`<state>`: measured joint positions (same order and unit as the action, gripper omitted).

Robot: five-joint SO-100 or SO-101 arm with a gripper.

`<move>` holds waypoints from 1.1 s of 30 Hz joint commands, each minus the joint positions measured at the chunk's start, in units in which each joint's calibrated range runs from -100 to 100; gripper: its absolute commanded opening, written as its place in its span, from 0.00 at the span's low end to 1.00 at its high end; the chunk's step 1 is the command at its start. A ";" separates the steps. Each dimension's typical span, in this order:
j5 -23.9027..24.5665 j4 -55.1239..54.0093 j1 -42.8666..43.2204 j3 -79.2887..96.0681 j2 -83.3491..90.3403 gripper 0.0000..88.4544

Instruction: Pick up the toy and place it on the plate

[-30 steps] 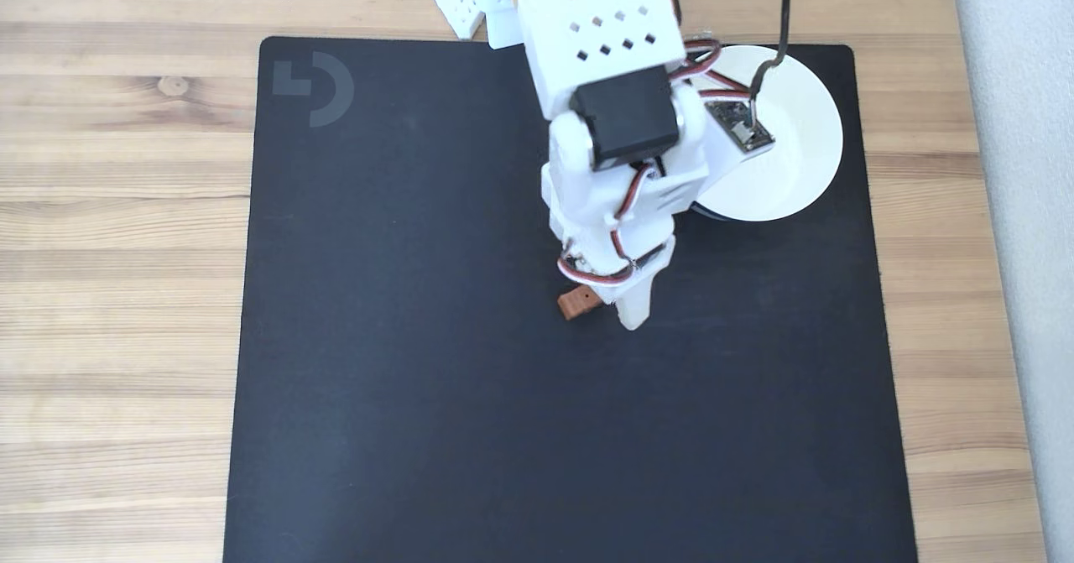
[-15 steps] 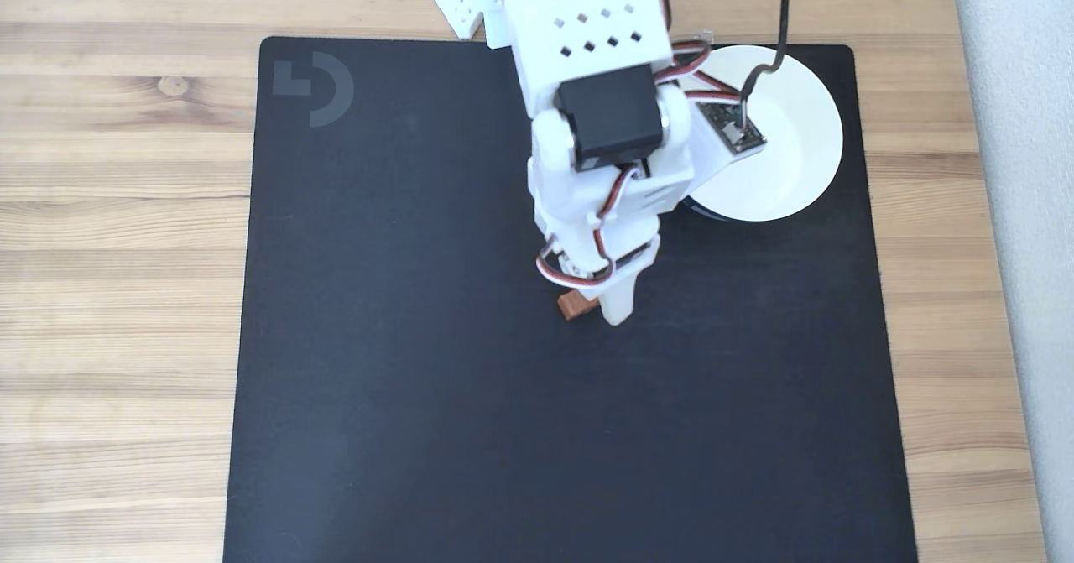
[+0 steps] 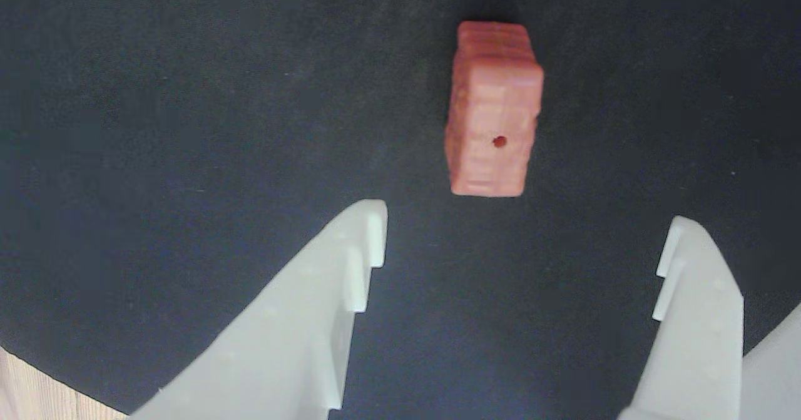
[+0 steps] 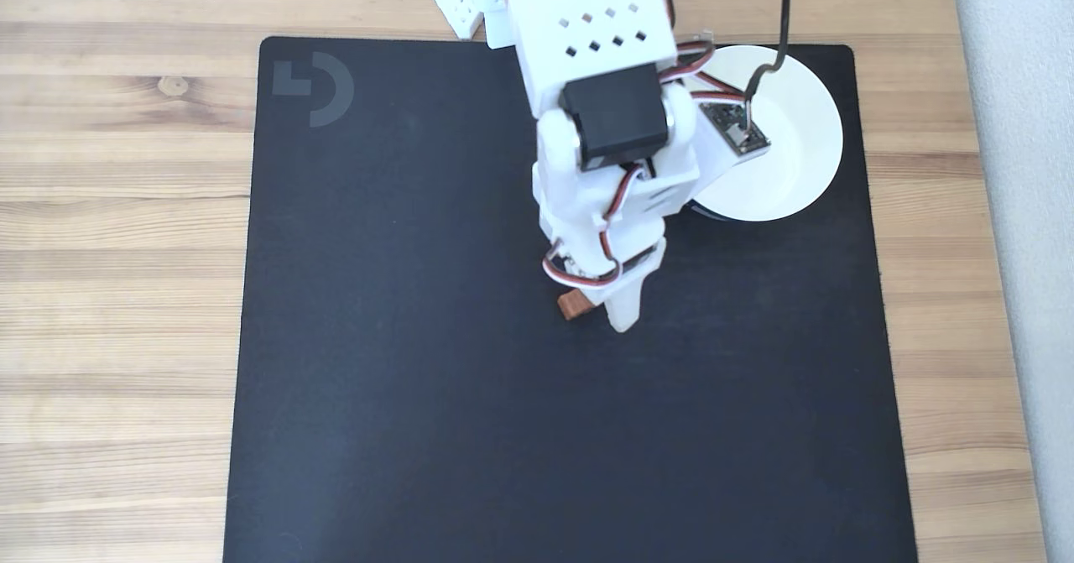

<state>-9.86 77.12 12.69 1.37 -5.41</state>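
Going left to right in the wrist view, we see the black mat point(image 3: 156, 126) under everything, then the gripper point(image 3: 522, 232) with its two white fingers point(image 3: 350, 263) spread well apart and holding nothing. Just ahead of the gap between the tips lies the toy point(image 3: 494, 107), a small reddish-brown block with rounded corners, a brick-like surface texture and a tiny dark hole on its upper face. It rests flat on the mat, its long axis pointing away from the fingers, touching neither one.

We judge the block light and stiff, probably moulded plastic or foam, not fragile. The textured faces should give some grip, though the rounded corners could let it twist. We would take it across the two long side faces, near the middle.

The wrist view gives us the open jaws and the block's surface detail. The fixed view instead gives the layout: the toy point(image 4: 576, 304) peeks out beside the white fingertip, and the round white plate point(image 4: 797, 169) sits well apart towards the mat's upper right, partly behind the white arm point(image 4: 604, 127).
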 commanded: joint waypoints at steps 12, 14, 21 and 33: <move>-0.01 -3.54 -2.86 -2.32 -8.89 0.31; -0.01 -4.81 -3.28 -2.32 -10.89 0.31; 0.15 -7.52 -3.20 -2.41 -16.22 0.31; 0.15 -10.48 -2.53 -2.32 -18.06 0.31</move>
<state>-9.86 68.76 10.03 0.33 -23.15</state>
